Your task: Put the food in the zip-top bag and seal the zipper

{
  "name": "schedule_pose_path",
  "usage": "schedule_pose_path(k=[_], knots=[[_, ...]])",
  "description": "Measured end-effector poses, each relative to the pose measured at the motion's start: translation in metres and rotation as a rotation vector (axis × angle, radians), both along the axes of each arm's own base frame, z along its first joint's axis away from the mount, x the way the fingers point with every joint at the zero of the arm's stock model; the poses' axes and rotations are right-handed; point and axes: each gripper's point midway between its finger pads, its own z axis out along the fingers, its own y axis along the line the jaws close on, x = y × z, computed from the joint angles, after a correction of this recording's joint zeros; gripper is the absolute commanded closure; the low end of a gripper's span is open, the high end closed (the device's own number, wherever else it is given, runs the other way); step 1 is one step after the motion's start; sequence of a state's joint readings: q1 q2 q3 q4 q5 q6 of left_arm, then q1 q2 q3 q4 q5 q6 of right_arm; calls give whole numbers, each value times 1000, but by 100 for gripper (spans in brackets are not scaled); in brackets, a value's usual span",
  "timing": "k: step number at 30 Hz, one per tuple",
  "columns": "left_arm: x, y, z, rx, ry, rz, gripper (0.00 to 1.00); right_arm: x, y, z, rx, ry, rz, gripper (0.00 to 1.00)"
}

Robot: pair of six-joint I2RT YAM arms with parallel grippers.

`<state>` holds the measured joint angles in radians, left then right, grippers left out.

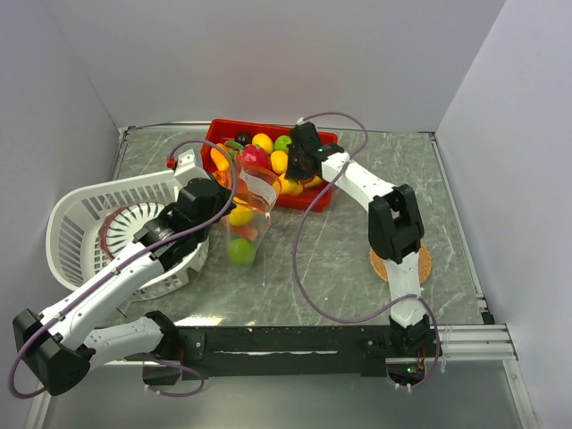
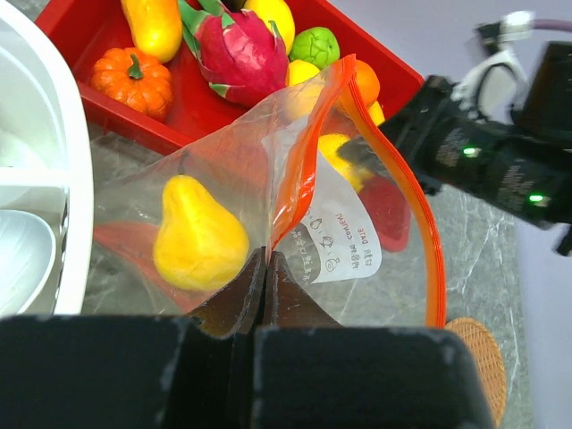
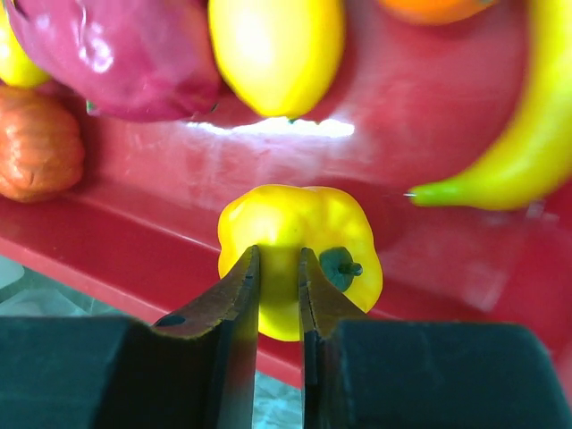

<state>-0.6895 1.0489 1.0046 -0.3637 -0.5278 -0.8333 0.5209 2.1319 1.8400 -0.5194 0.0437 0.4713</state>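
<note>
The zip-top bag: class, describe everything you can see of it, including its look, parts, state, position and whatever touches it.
The zip-top bag is a clear, floppy plastic pouch. A reddish-orange zipper runs around its mouth, which gapes open towards the red tray. A white printed label sits on one wall. Inside are a yellow pear and a green fruit. The left gripper pinches its rim, and its lower end appears to rest on the table.

Clear zip-top bag [image 2: 223, 170], orange zipper [image 2: 299, 179] agape, yellow pear [image 2: 198, 237] inside
</note>
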Motion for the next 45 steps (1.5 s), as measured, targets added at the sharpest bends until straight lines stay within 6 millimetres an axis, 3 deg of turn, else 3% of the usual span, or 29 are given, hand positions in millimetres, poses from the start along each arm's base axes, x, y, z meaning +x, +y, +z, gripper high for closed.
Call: schedule_pose_path(k=[10, 15, 20, 26, 29, 32, 35, 37, 38, 39, 41, 42, 45], knots=[[6, -7, -13, 19, 29, -7, 99, 8, -42, 75, -1, -139, -88, 91], [14, -13, -24, 37, 51, -9, 99, 7, -52, 97, -2, -182, -108, 92], [25, -25, -27, 36, 56, -18, 99, -3, -60, 124, -2, -217, -109, 92], [33, -37, -31, 33, 68, -39, 99, -33, -72, 191, 48, -333, -110, 92], [37, -42, -30, 31, 70, -45, 99, -58, -67, 229, 95, -403, -81, 91], [40, -45, -27, 24, 64, -50, 99, -85, -49, 257, 144, -457, -23, 91], [42, -47, -22, 14, 55, -54, 99, -110, -26, 263, 172, -466, 49, 90], [42, -48, -19, 9, 50, -55, 99, -120, -11, 258, 178, -454, 90, 90], [42, -48, -19, 8, 48, -55, 99, -123, -4, 251, 175, -440, 107, 88], [42, -48, -18, 7, 47, -55, 99, -124, 0, 245, 169, -426, 117, 72], [42, -48, -17, 4, 43, -55, 99, -119, 8, 229, 151, -396, 128, 52], [42, -48, -15, 1, 40, -55, 99, -117, 12, 220, 142, -376, 133, 34], [40, -47, -9, -11, 26, -56, 99, -110, 21, 194, 112, -326, 147, 15]])
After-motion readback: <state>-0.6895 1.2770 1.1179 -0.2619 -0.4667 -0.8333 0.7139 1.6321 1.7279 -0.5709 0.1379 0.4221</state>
